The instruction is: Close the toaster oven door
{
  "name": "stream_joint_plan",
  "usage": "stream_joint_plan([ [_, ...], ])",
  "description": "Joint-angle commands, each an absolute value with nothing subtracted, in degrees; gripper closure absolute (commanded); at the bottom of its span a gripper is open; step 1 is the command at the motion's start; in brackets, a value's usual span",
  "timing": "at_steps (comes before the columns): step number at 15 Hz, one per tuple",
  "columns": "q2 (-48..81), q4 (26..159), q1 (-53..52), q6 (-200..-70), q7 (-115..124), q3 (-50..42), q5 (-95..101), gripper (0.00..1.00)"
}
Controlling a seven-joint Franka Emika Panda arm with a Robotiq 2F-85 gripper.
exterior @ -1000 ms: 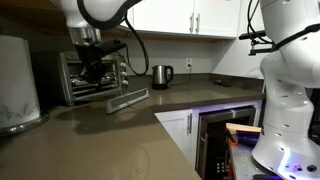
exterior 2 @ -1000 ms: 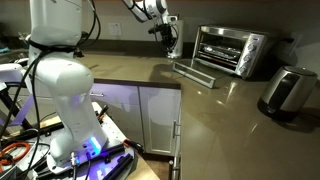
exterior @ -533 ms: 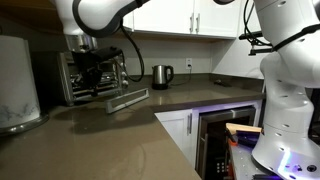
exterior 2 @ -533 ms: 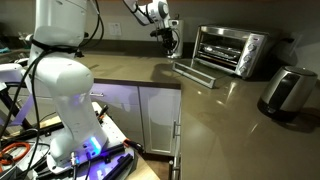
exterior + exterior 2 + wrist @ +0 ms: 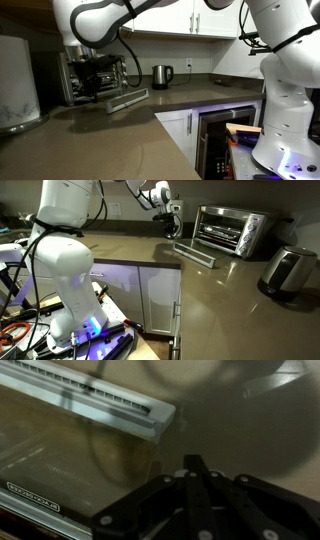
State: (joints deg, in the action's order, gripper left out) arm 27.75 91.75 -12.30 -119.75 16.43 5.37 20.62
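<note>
The toaster oven stands at the back of the counter, partly hidden by my arm in an exterior view. The toaster oven door hangs fully open, lying flat over the counter. In the wrist view its glass panel and silver bar handle lie below me. My gripper is shut and empty. It hovers above the door near its handle edge, not touching it.
A small steel kettle stands beside the toaster oven. A white paper towel roll sits at the counter end. A white robot base and a black built-in fridge stand below the counter edge.
My gripper has shifted a little closer to the open door. The door has not moved.
</note>
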Motion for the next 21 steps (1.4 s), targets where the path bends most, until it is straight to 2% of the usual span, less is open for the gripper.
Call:
stream_joint_plan([
  [1,29.7,89.3,-12.9,-119.4,13.5,4.4,19.3,1.00],
  [21,32.9,86.1,-17.0,-113.0,11.9,-0.2,28.7,1.00],
])
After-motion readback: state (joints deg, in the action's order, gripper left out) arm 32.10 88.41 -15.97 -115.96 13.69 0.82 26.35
